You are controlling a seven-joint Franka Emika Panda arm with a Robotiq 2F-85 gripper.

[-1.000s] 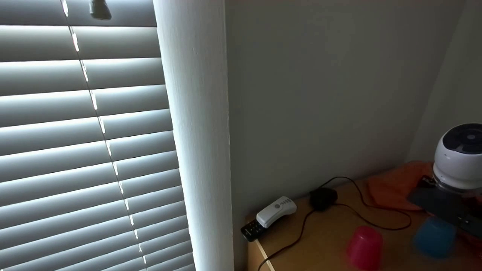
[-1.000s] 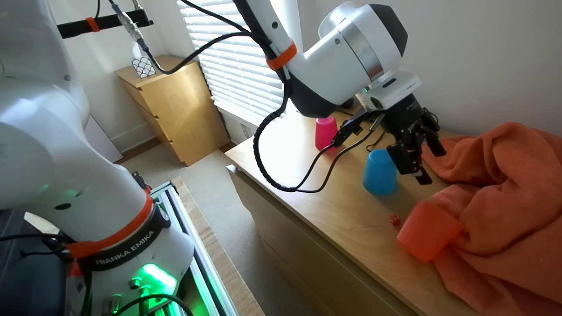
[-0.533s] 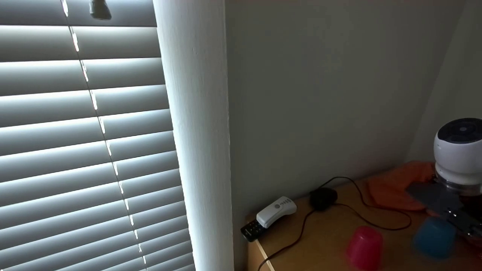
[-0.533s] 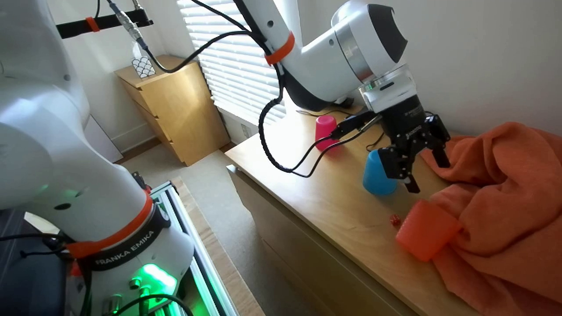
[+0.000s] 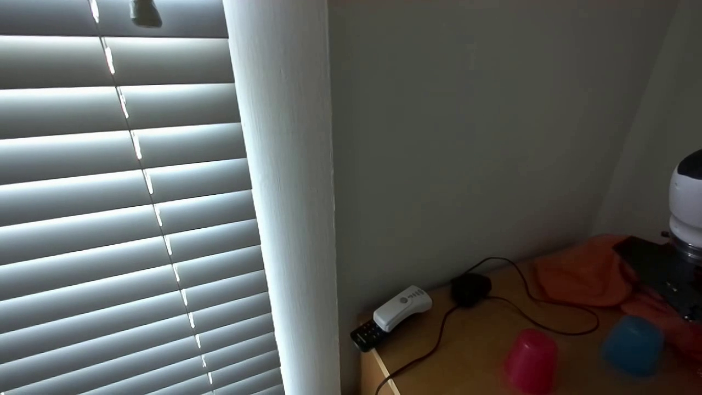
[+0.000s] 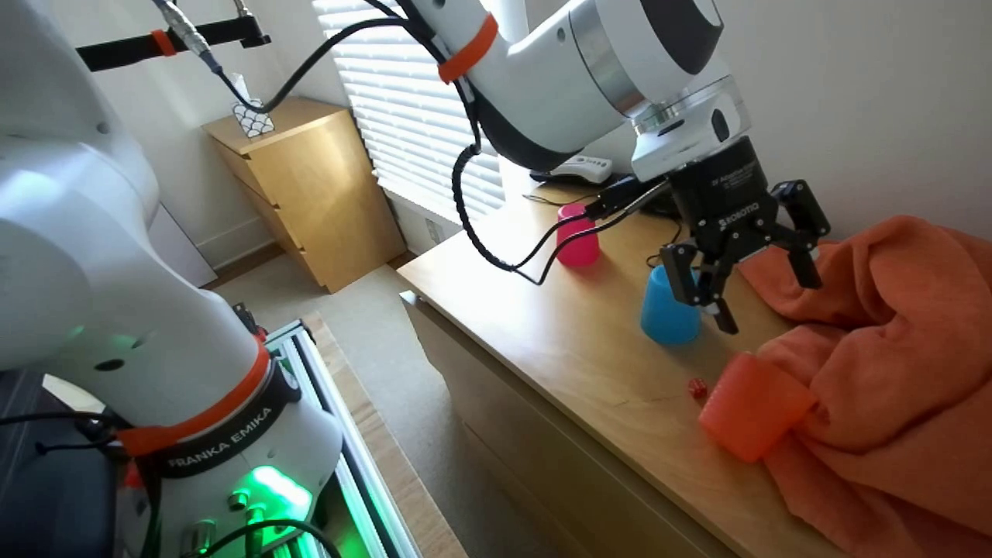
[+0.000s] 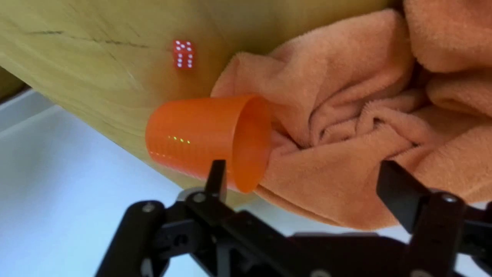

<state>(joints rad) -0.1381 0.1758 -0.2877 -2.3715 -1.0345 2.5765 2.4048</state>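
My gripper (image 6: 767, 298) is open and empty, held above the wooden top near the orange towel. In the wrist view the open gripper (image 7: 303, 167) has its fingers wide apart. One finger overlaps the orange cup (image 7: 192, 130) in the picture; the other is over the towel (image 7: 346, 77). The orange cup (image 6: 756, 408) lies on its side, its mouth against the towel (image 6: 891, 333). A red die (image 7: 183, 54) with white dots lies beside it. An upside-down blue cup (image 6: 670, 310) stands behind the gripper, partly hidden by it. A pink cup (image 6: 577, 240) stands upside down farther back.
The wooden dresser top (image 6: 558, 333) ends at a front edge close to the orange cup. A white remote (image 5: 403, 308) on a black remote (image 5: 368, 336) and a black adapter (image 5: 470, 289) with a cable lie by the wall. Window blinds (image 5: 131, 219) hang beside them.
My gripper has turned and shifted toward the towel side; its fingers show farther apart in an exterior view. More of the blue cup's top is covered. The cups, die and towel have not moved.
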